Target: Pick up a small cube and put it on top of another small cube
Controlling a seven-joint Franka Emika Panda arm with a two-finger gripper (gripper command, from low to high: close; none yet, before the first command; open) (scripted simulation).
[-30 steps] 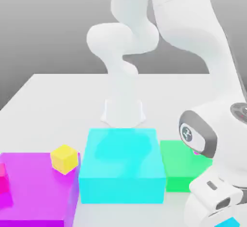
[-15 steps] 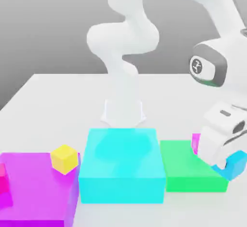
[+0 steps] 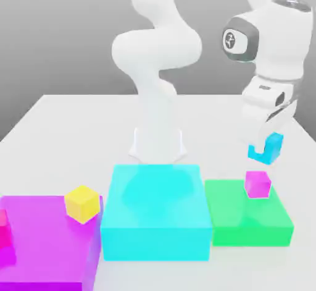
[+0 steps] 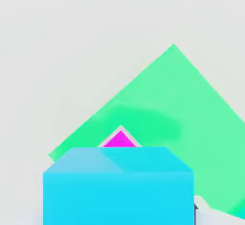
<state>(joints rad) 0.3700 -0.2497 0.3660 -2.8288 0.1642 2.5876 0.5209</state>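
Gripper [image 3: 266,149] up in the air, on the exterior view's right. Jaws closed on blue cube [image 3: 266,147], with cube sitting right between them and poking out below. Held off the ground, touching nothing else. Just under it, purple cube [image 3: 257,184], with a gap between the two. Purple cube resting on green slab [image 3: 247,222], near the slab's back edge. From hand view, blue cube [image 4: 118,185] big and close, hiding most of purple cube [image 4: 119,139], with only a small corner peeking out past it. Green slab [image 4: 191,114] spread out beyond both, lying on white table [image 4: 57,52].

Beside green slab, toward the exterior view's left: big cyan block [image 3: 155,211], then flat magenta slab [image 3: 43,240]. Yellow cube [image 3: 83,202] on that slab. Pink cube [image 3: 4,230] at the slab's left edge, partly cut off.
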